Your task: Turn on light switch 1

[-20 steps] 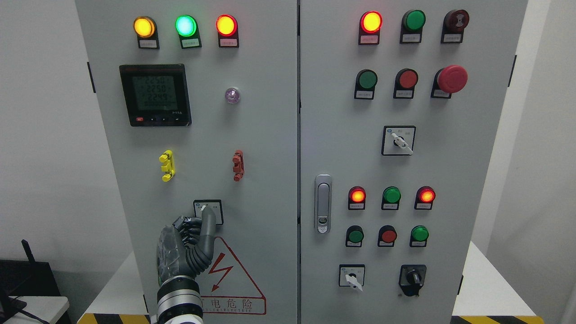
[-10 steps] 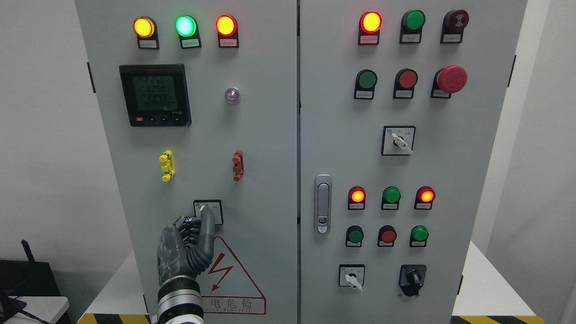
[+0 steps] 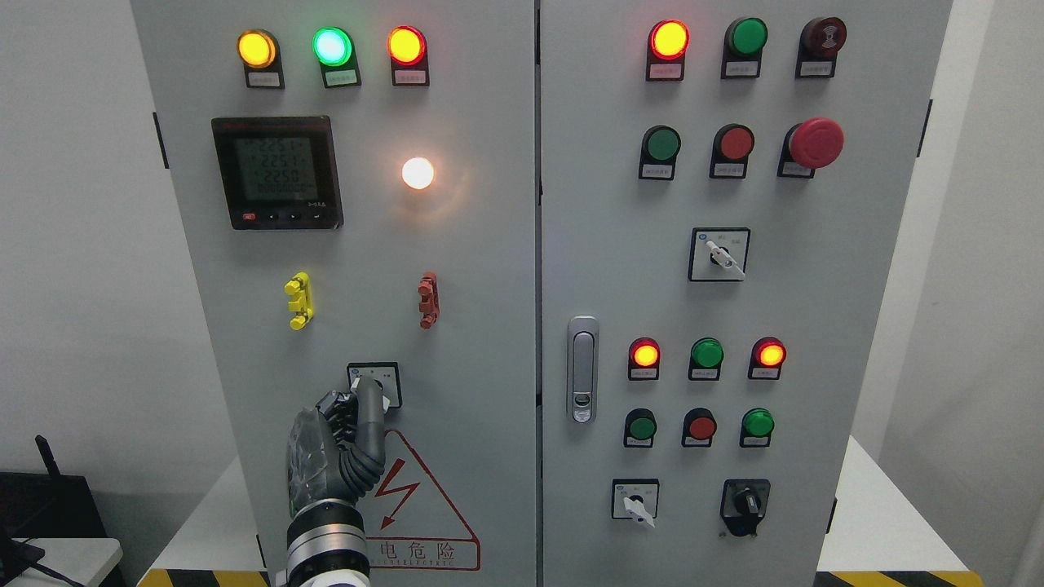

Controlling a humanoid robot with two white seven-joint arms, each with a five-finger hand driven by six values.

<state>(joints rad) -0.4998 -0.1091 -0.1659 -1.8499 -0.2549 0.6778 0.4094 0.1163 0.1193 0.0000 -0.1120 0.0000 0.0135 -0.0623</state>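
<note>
From my remote station I see the left hand (image 3: pixel 338 444) raised against the grey cabinet (image 3: pixel 489 326) — its extended finger pressed on the rotary light switch (image 3: pixel 374 385) low on the left door, the other fingers curled and holding nothing. Above, right of the digital meter (image 3: pixel 277 172), the round lamp (image 3: pixel 418 173) glows white.

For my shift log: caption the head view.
Left hand on the small square white-plated rotary switch; the round white lamp glows on the grey cabinet.
</note>
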